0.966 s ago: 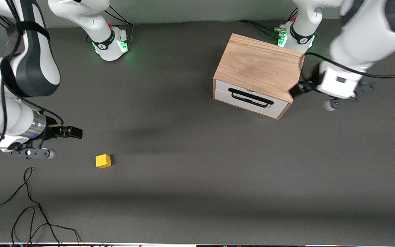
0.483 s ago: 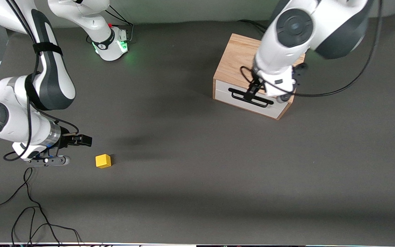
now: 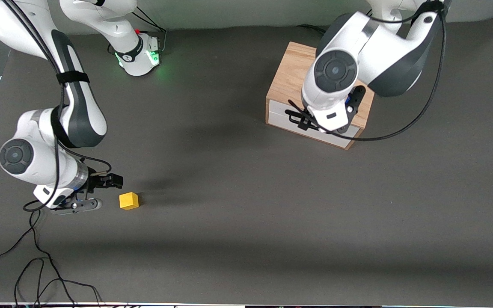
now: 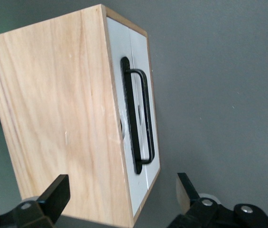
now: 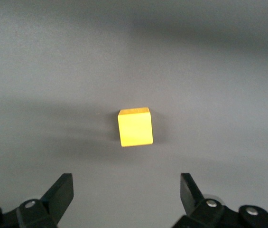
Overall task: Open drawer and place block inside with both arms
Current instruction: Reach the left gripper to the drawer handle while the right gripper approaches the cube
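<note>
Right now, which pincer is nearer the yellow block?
Right. The right pincer is open, high above and beside the block toward the right arm's end of the table, not touching it. The left pincer is open over the drawer handle, well away.

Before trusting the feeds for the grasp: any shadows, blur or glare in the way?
Front view: broad soft shadows band the table, no glare. Right wrist view: yellow cube slightly soft, faint shadow beside it. Left wrist view: drawer handle sharp, evenly lit.
</note>
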Motion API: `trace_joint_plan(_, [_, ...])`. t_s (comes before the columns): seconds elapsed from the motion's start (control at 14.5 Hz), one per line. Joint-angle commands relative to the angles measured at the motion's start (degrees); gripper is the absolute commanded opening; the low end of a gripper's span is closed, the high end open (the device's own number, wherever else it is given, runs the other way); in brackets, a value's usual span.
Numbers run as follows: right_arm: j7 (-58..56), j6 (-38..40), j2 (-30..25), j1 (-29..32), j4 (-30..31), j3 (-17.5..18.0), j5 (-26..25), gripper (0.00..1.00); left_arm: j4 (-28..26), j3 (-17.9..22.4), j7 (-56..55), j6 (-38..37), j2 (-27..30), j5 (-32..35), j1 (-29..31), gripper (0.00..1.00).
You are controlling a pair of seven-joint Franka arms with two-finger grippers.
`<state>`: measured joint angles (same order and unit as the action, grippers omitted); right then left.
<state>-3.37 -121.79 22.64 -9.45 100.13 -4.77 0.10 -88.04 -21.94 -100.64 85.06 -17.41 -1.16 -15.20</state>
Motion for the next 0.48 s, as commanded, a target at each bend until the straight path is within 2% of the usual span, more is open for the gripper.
trace_joint_plan(0.0, [-3.66, -6.86, 1.7, 0.31, 2.7, -0.24, -0.36, 1.0, -0.02, 0.49, -0.52, 3.16, -4.72, 3.18, 0.08, 1.0])
trace_joint_plan(0.41, [-7.97, -13.56, 6.89, 1.1, 2.88, -0.41, -0.27, 1.0, -3.18, 1.11, -0.43, 11.87, -10.01, 5.91, 0.35, 1.0])
